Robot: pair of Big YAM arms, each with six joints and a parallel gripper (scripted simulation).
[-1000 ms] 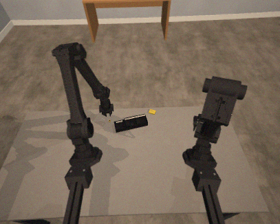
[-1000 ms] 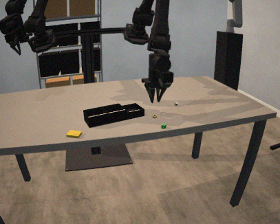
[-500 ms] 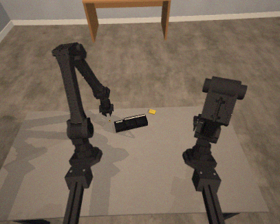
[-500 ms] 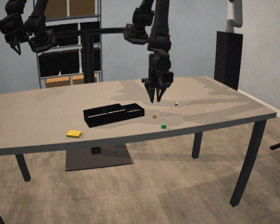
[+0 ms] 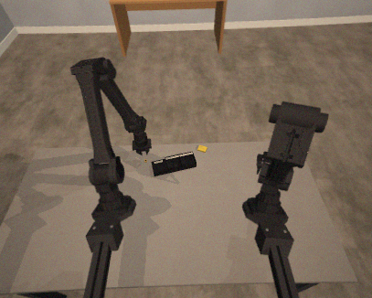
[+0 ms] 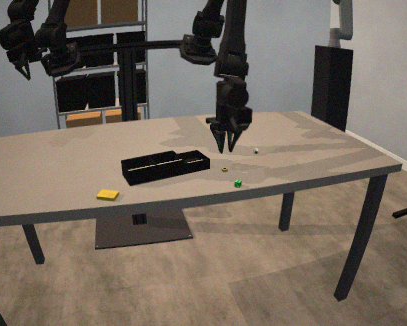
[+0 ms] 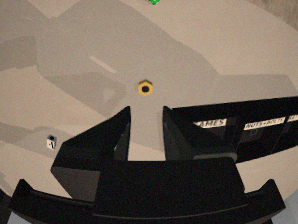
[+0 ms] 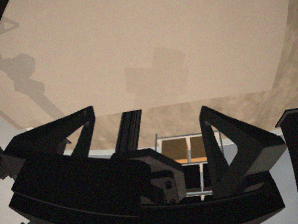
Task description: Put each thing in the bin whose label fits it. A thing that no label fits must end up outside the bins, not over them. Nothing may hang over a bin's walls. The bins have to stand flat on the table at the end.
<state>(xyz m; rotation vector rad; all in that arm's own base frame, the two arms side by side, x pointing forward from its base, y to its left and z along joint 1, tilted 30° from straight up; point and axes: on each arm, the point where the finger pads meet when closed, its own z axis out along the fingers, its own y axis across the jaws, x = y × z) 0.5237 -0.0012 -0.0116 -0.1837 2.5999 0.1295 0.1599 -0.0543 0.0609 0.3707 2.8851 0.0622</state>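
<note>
- The golden hexagonal nut with a dark round hole (image 5: 145,161) (image 6: 223,169) (image 7: 140,89) lies flat on the table, just off the GAMES end of the black three-part bin block (image 5: 174,170) (image 6: 161,175) (image 7: 190,112).
- The left gripper (image 5: 144,154) (image 6: 226,151) (image 7: 146,112) hangs above that same end of the block, its fingers narrowly parted with nothing between them.
- In the left wrist view the nut sits ahead of the fingertips, almost in line with their gap; it shows no long axis, so its flats should guide the grasp.
- The right gripper (image 6: 28,77) (image 8: 147,112), wide and holding nothing, waits well beyond the block's opposite end; the left arm is clearly nearer.
- Next, I judge, the left fingers should open a little, shift towards the nut and descend without brushing the block, then carry it to NUTS+BOLTS.
</note>
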